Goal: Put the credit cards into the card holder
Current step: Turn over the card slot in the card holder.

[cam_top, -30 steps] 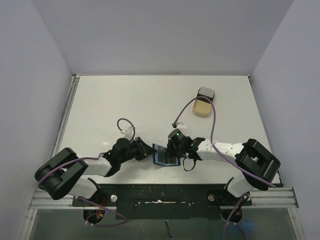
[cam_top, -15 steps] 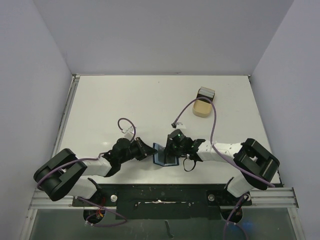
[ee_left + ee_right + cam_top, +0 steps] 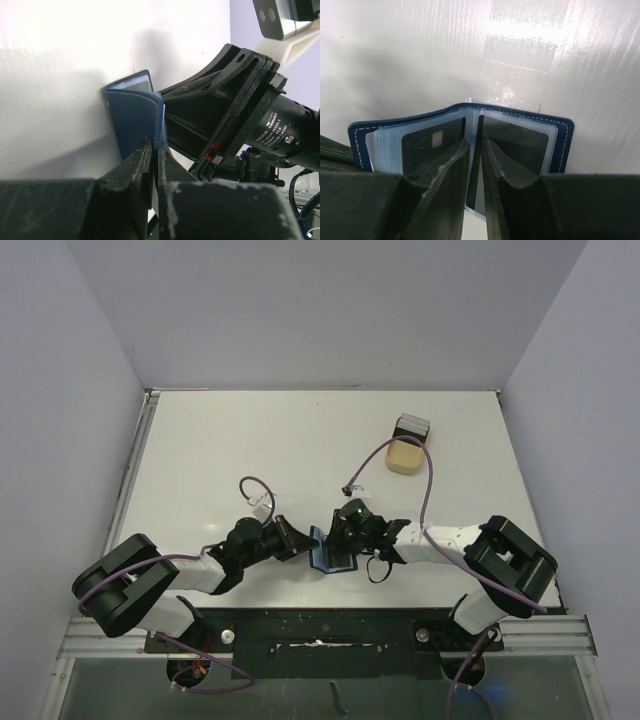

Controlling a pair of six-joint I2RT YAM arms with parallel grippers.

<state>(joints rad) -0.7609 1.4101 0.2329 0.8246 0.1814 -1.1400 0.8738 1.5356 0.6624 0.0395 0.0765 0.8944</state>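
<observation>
The card holder (image 3: 328, 558) is a navy wallet lying near the front of the table between both grippers. My left gripper (image 3: 300, 541) is shut on the edge of its left cover (image 3: 132, 117) and holds that half raised on edge; the fingertips (image 3: 148, 150) pinch the stitched rim. My right gripper (image 3: 475, 144) sits over the open wallet's (image 3: 563, 136) middle fold, fingers nearly together with a narrow slit. Black credit cards sit in the clear sleeves, one on the left (image 3: 425, 142) and one on the right (image 3: 520, 140). More cards (image 3: 412, 427) lie at the far right.
A tan oval dish (image 3: 404, 456) stands at the back right, with the dark and pale cards at its far end. A purple cable (image 3: 425, 480) loops from the right arm over the table. Grey walls close in the table on three sides.
My left gripper has moved right and tipped the wallet's left half up, so the wallet looks narrower from above. The right gripper has shifted slightly left over it.
</observation>
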